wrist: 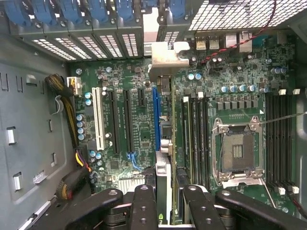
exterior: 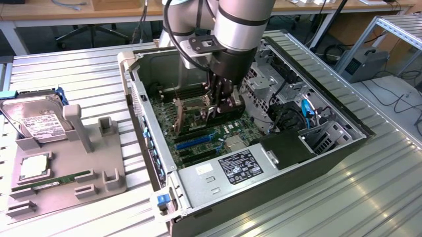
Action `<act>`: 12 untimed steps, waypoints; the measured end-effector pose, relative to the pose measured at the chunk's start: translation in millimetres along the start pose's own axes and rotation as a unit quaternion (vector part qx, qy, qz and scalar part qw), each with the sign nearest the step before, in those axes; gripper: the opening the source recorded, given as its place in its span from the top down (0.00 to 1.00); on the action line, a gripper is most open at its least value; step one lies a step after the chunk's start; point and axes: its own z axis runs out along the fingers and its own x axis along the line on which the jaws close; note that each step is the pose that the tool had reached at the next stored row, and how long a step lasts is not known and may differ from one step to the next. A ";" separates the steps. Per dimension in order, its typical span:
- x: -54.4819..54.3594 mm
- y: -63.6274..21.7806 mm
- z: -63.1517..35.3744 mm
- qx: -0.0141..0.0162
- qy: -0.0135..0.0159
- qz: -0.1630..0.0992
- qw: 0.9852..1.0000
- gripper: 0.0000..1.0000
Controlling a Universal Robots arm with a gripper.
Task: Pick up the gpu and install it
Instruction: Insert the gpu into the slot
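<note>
The claw (wrist: pixel 165 206) grips the gpu (wrist: pixel 163 143) between its two black fingers (wrist: pixel 144 206), holding it edge-on, upright, over the long blue slot (wrist: pixel 156 115) of the motherboard (wrist: pixel 240 96). The card's silver bracket (wrist: pixel 165 60) points toward the row of rear slot covers (wrist: pixel 91 45). In the exterior view the claw (exterior: pixel 221 106) hangs deep inside the open computer case (exterior: pixel 329 163), which lies on its side on the bench (exterior: pixel 72 74).

The case holds the motherboard, a power supply with a white label (exterior: pixel 240 168) and a drive cage with blue cabling (exterior: pixel 307 113). The wrist view adds the empty processor socket (wrist: pixel 240 153), one white slot (wrist: pixel 98 117) and bundled wires (wrist: pixel 72 96).

At the exterior view's left, well apart from the case, a grey parts holder (exterior: pixel 72 182) carries one hard drive (exterior: pixel 36 121), one processor (exterior: pixel 33 168) and one green memory stick (exterior: pixel 63 180).
</note>
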 end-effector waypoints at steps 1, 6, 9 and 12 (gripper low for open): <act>0.1 0.2 0.1 0.000 0.000 0.000 1.000 0.73; 0.9 1.0 0.6 0.000 0.000 0.000 1.000 0.73; 1.3 1.4 0.9 0.000 0.000 0.000 1.000 0.73; 1.6 1.9 1.3 0.000 0.000 0.000 1.000 0.73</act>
